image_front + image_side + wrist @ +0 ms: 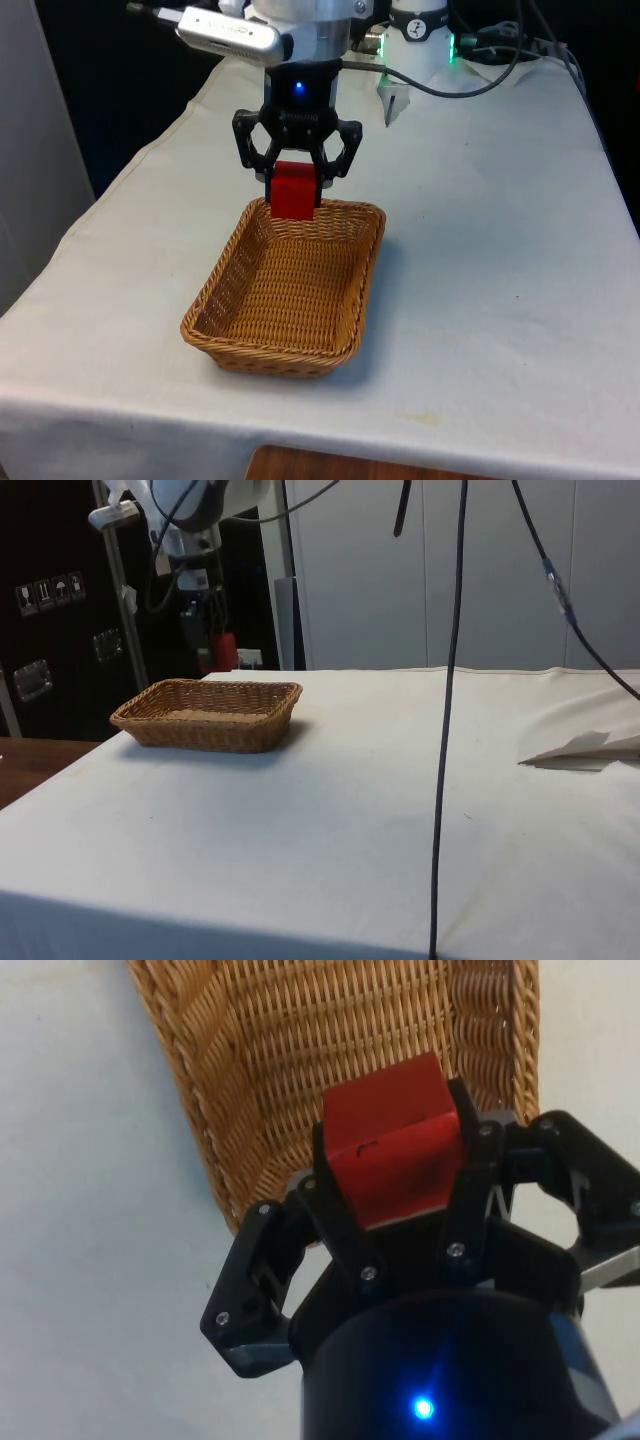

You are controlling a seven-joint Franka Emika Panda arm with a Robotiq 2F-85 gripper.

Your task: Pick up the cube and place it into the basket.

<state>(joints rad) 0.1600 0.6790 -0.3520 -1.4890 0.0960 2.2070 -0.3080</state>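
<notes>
Wrist view: pincer (395, 1185) clamps red cube (392, 1150) by opposite flat faces above the basket (330, 1040); it looks light, rigid.

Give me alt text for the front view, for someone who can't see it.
A black gripper holds a red cube just above the far end of an empty wicker basket. The basket sits on a white tablecloth.

You get even, bright overhead light; white cloth (480, 300) near glare-free. Soft shadow hugs basket (290, 350) on front view's right. Black curtains stay dark. Side view looks slightly hazy.
</notes>
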